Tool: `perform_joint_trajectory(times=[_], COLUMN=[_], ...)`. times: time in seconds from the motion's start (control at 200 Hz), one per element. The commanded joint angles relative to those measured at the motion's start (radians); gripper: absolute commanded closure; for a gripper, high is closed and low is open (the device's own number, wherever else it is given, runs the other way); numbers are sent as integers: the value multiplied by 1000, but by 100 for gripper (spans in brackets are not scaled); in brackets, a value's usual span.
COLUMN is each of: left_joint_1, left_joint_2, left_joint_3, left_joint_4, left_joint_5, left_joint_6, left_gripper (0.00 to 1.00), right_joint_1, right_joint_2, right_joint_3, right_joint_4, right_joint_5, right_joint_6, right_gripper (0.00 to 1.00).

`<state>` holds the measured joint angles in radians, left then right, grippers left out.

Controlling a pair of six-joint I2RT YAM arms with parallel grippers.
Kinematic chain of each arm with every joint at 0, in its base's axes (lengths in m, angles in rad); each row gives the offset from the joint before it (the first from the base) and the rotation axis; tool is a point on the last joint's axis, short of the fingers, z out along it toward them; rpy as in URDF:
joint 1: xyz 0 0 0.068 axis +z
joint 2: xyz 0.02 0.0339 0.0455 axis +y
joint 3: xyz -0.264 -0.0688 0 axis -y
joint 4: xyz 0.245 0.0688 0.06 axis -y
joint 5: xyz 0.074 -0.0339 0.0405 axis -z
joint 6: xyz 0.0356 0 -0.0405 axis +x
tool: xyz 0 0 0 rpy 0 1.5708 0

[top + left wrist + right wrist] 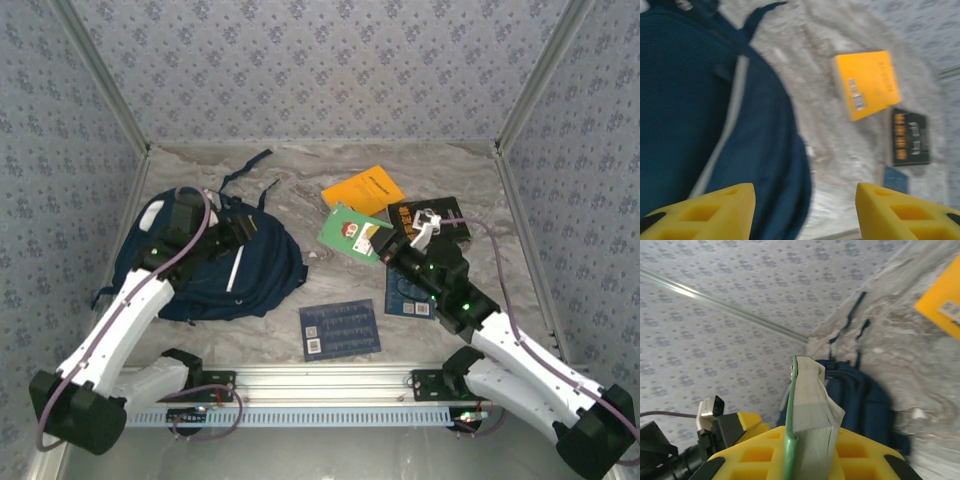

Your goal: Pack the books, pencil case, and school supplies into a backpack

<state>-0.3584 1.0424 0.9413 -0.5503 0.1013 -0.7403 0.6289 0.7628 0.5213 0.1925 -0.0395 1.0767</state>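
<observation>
Yellow fingers (715,210) of the left pincer (805,194) stand spread wide, nothing between them, low over the backpack (700,100). From above, that pincer (245,230) hangs over the middle of the backpack (265,280), which lies flat on the left half of the worktop (300,170) with a white stripe facing up and a strap trailing toward the back wall. The right pincer (810,436) pinches the green book (812,400) edge-on between its yellow fingers, the book's thin green rim pointing toward the backpack (865,395) beyond it. In the top view the right pincer (388,243) holds the green book (350,232) right of centre, just beside the orange book (365,190); whether the green book is clear of the worktop cannot be told. The black book (440,212) lies to the right of the orange book, partly hidden by the right wrist. One blue book (340,328) lies alone near the front edge, well apart from the backpack, and a second blue book (408,295) lies partly under the right arm. The left wrist view also catches the orange book (867,82), the black book (910,137) and a corner of a blue book (895,180) on the marbled worktop (830,125).
</observation>
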Motion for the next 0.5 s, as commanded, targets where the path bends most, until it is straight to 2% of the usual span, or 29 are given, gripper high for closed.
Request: perform_joint_trajectory(times=[0.0, 0.16, 0.325, 0.425, 0.495], left_joint_1=[24, 27, 29, 27, 27], left_joint_2=[108, 290, 372, 361, 336], left_joint_3=[16, 64, 69, 42, 14], left_joint_4=[-65, -63, -36, 16, 58], left_joint_5=[-24, -29, 1, 76, 124], left_joint_6=[174, 272, 283, 256, 239], left_gripper=[45, 45, 47, 55, 69], right_joint_1=[-20, -50, -71, -82, -87], right_joint_2=[-28, -20, -22, -18, -11], right_joint_3=[-47, -73, -89, -108, -123], right_joint_4=[-21, 29, 56, 66, 79], right_joint_5=[1, -61, -115, -138, -152], right_joint_6=[-41, -36, -40, -39, -34], right_gripper=[100, 100, 100, 100, 100])
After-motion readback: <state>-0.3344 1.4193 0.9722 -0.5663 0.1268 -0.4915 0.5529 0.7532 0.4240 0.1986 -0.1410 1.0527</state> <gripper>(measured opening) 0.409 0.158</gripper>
